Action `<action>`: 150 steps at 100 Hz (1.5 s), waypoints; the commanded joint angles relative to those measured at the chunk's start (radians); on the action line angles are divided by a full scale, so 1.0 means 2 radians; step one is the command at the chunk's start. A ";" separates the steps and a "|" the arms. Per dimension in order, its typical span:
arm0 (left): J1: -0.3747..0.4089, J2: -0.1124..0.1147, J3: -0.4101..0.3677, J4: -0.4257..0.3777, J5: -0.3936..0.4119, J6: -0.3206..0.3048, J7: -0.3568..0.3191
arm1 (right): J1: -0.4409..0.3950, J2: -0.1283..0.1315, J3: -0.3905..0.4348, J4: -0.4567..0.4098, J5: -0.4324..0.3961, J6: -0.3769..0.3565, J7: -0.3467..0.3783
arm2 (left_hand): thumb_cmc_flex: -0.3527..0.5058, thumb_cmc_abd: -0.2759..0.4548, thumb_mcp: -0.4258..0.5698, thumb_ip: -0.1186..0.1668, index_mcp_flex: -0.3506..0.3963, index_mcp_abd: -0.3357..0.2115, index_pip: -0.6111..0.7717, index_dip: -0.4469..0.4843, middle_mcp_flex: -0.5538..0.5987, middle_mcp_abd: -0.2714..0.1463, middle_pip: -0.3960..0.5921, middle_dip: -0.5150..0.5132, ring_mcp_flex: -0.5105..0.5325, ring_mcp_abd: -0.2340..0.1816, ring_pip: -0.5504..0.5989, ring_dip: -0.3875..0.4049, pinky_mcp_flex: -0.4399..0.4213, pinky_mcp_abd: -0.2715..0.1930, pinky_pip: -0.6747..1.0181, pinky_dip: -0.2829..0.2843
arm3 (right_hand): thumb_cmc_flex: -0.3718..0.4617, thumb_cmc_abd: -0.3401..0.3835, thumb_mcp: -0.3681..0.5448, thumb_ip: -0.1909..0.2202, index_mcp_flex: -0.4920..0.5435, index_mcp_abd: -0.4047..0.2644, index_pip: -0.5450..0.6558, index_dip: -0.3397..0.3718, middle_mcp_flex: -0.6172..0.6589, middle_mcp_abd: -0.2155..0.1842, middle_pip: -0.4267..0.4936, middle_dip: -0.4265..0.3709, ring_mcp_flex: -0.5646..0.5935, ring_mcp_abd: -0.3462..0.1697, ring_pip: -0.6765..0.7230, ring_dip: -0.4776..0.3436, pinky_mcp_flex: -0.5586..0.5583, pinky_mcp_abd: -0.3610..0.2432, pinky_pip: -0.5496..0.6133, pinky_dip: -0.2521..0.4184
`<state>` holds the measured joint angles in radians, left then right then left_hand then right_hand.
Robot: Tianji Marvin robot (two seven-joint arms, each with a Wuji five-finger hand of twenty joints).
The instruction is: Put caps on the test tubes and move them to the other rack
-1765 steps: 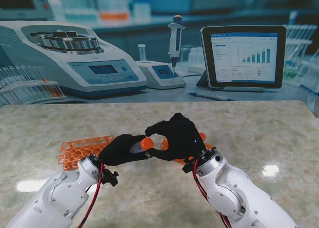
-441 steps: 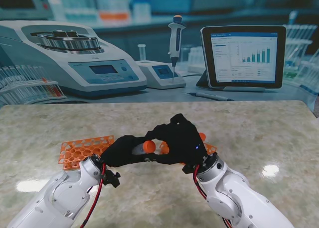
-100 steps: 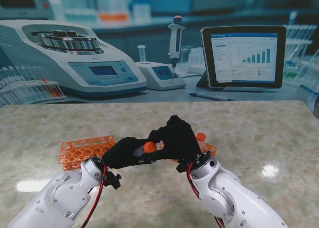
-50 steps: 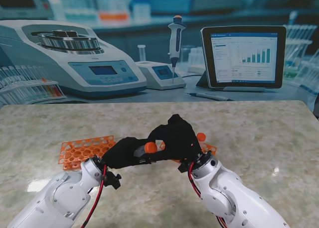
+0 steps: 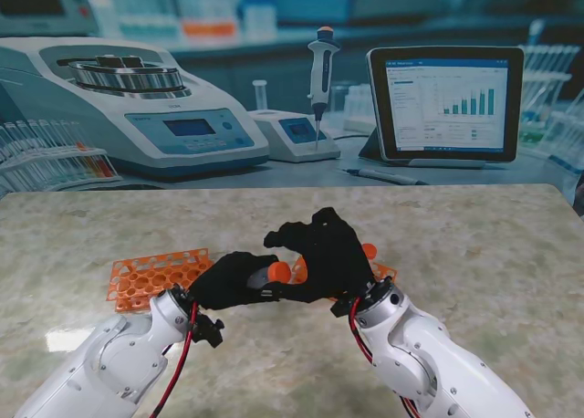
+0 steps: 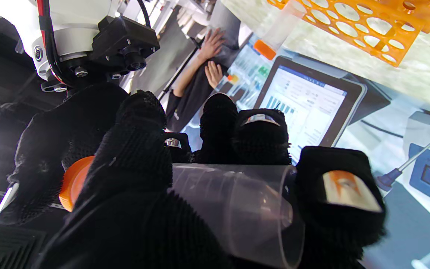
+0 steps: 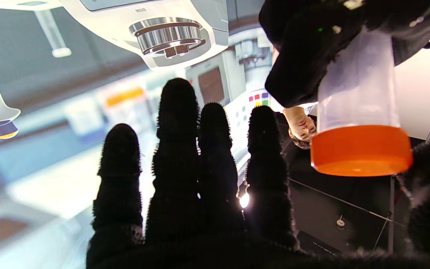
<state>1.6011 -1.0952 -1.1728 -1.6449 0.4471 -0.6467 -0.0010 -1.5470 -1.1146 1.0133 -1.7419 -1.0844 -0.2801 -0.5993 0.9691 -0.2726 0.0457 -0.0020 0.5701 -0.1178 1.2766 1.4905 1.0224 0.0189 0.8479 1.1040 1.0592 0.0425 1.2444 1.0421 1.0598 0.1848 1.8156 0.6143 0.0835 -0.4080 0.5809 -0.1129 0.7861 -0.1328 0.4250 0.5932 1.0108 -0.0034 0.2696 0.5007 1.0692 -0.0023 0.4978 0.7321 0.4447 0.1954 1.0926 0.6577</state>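
No legible writing on capped test tube in left robot hand

Even, bright light falls on the marble tabletop, with a soft glare patch near the white arm at the left. The stand view is sharp throughout. In the right wrist view the background behind the black fingers is blurred and washed out, a small bright flare showing between two of them. The left wrist view bends toward its edges.

Backdrop print of centrifuge, pipette, tablet beyond marbled table.
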 commanded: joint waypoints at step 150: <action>-0.001 -0.001 0.002 -0.002 -0.002 -0.001 -0.004 | -0.022 0.008 0.008 -0.014 -0.057 0.013 -0.072 | 0.018 0.024 0.006 -0.005 0.007 -0.038 0.026 0.026 -0.002 -0.018 0.000 -0.003 0.012 -0.019 0.011 0.008 0.012 -0.054 0.077 0.007 | 0.220 -0.096 -0.036 0.001 0.035 -0.037 0.084 0.090 0.046 -0.019 0.080 0.075 0.023 -0.012 0.015 0.008 0.006 0.001 0.012 0.014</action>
<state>1.5970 -1.0958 -1.1727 -1.6438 0.4447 -0.6461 -0.0024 -1.5889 -1.0983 1.0315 -1.7735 -1.1955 -0.2629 -0.7396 0.9691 -0.2726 0.0457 -0.0020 0.5704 -0.1335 1.2765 1.4905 1.0224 0.0180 0.8479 1.1040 1.0592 0.0425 1.2444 1.0421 1.0552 0.1798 1.8156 0.6143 0.4039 -0.5891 0.5109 -0.1138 0.8281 -0.1832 0.5792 0.7635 1.0901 -0.0161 0.4245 0.6359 1.0855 -0.0114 0.4909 0.7342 0.4520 0.2014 1.0993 0.6704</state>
